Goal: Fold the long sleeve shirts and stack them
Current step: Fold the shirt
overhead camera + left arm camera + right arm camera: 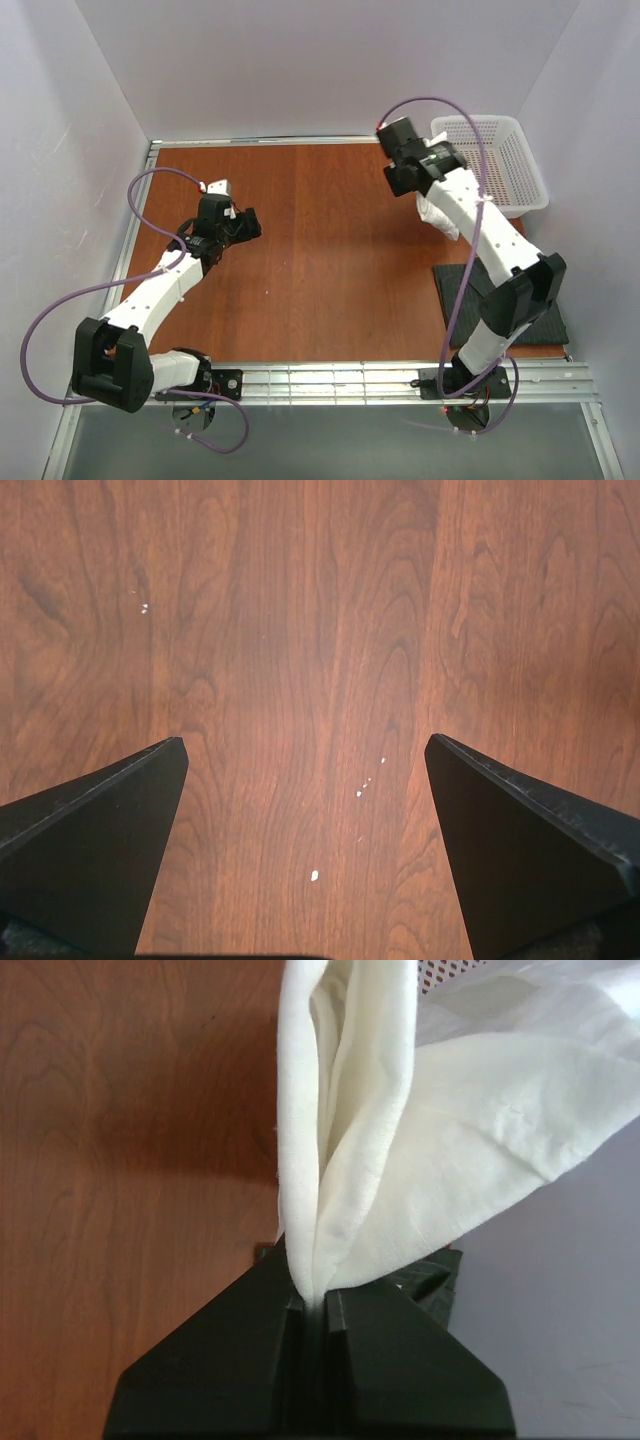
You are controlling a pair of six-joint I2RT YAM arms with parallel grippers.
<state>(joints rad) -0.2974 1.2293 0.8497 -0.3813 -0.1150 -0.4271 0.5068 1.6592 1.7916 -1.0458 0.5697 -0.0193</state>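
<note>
Reddish-brown wooden bench (pixel 320 260), pale walls around. Left claw (pixel 305 745) spread wide, empty, over bare wood. Right claw (pixel 315 1305) pressed together, pinching bunched fold of plain white cloth shirt (pixel 400 1160), held up beside white mesh plastic basket (pixel 510 165). Dark charcoal shirt (pixel 455 285) lies at right near edge, seemingly folded. Step, I'd judge: bringing white shirt out for folding. Next move calls for laying it flat mid-bench, left claw taking free edge.
</note>
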